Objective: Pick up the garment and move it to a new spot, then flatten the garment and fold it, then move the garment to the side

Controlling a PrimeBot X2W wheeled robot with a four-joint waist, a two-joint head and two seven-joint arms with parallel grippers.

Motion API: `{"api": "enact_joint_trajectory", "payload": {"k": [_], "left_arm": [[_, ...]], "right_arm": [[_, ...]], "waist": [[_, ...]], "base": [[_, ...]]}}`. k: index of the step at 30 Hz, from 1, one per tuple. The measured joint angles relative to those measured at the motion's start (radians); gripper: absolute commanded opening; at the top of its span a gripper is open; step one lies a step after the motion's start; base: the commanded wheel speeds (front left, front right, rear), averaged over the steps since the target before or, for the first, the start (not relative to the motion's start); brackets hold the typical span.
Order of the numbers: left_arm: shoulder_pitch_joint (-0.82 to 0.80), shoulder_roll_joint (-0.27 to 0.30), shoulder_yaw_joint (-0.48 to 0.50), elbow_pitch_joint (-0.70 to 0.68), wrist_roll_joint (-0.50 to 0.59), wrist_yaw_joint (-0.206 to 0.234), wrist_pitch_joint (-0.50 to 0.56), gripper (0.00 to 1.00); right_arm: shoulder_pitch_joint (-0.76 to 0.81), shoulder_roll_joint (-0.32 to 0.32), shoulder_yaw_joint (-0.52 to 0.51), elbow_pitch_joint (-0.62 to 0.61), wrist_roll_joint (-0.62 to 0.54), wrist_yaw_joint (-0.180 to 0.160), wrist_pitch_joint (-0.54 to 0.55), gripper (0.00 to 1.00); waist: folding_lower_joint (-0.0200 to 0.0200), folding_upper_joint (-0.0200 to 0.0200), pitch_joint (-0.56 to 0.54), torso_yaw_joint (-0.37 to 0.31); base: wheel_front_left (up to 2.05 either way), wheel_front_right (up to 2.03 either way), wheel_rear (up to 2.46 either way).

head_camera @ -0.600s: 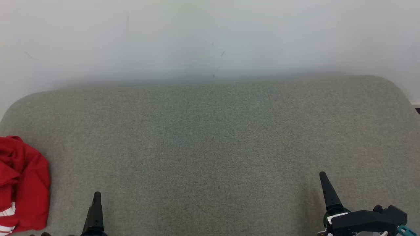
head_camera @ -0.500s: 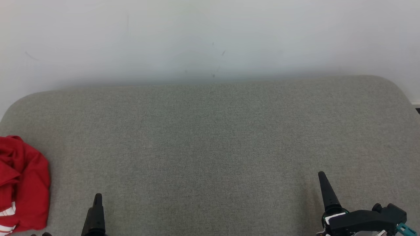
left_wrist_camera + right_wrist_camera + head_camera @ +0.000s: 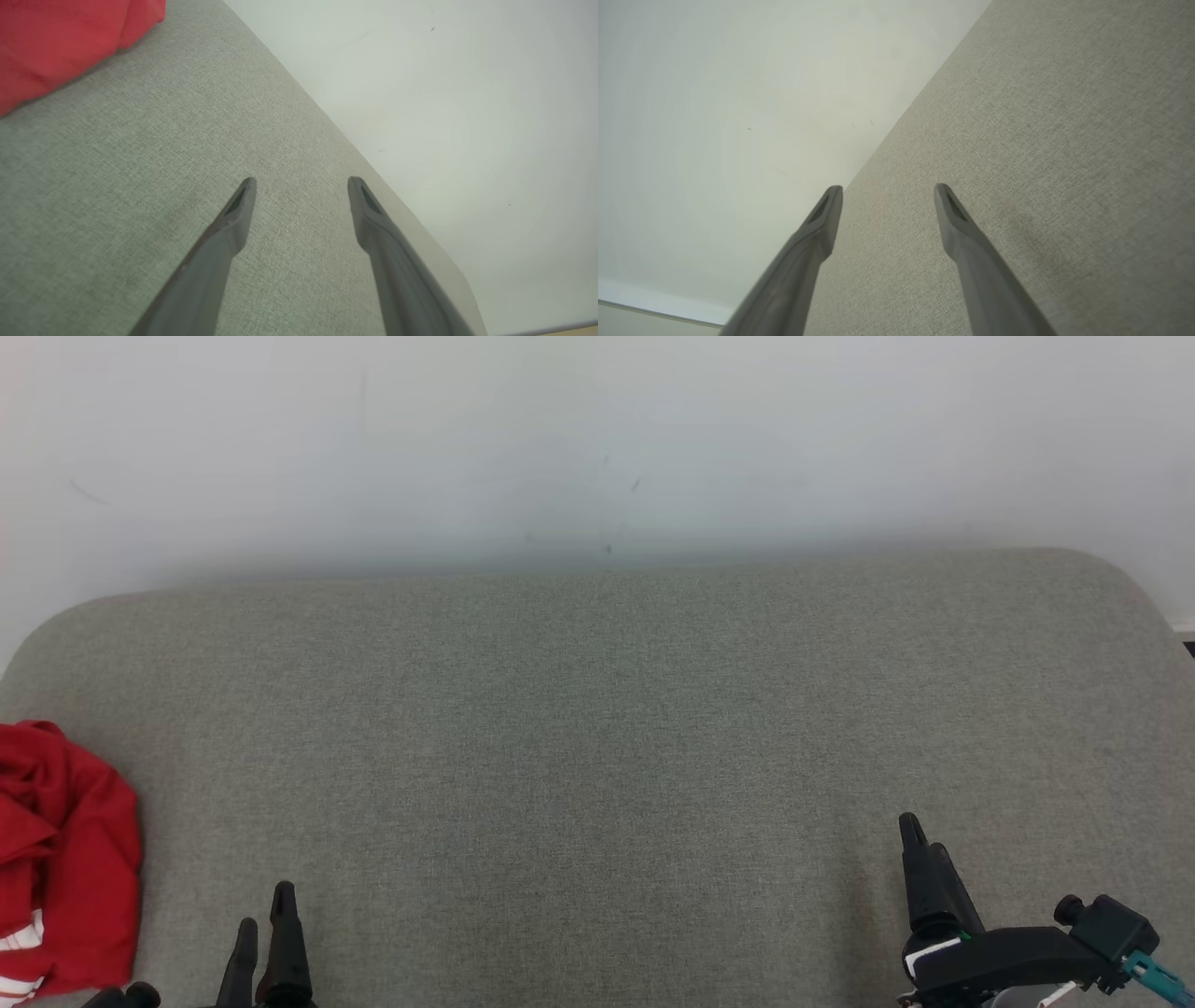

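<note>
garment (image 3: 65,859): red cloth, soft, matt, creased.
bench (image 3: 597,728): grey woven fabric, matt, finely rough.
wall (image 3: 597,439): pale, smooth, matt, a few faint scuffs.
left tool (image 3: 301,179), right tool (image 3: 888,186): dark fingers, smooth, matt, plastic-looking.

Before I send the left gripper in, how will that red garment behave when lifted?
The red garment lies bunched in soft folds, so it will probably hang limp from one pinch. It looks thin, likely light. Pushed, it would likely crumple on the woven grey cushion rather than slide.
</note>
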Motion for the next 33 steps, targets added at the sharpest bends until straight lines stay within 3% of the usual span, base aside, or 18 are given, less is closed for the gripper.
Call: {"api": "enact_joint_trajectory", "payload": {"k": [33], "left_arm": [[0.019, 0.003, -0.015, -0.029, 0.385, 0.022, -0.095, 1.00]], "right_arm": [[-0.004, 0.002, 0.012, -0.001, -0.391, 0.000, -0.092, 1.00]], "waist": [[0.0000, 0.0000, 0.007, -0.007]], "base": [[0.00, 0.00, 0.00]]}}
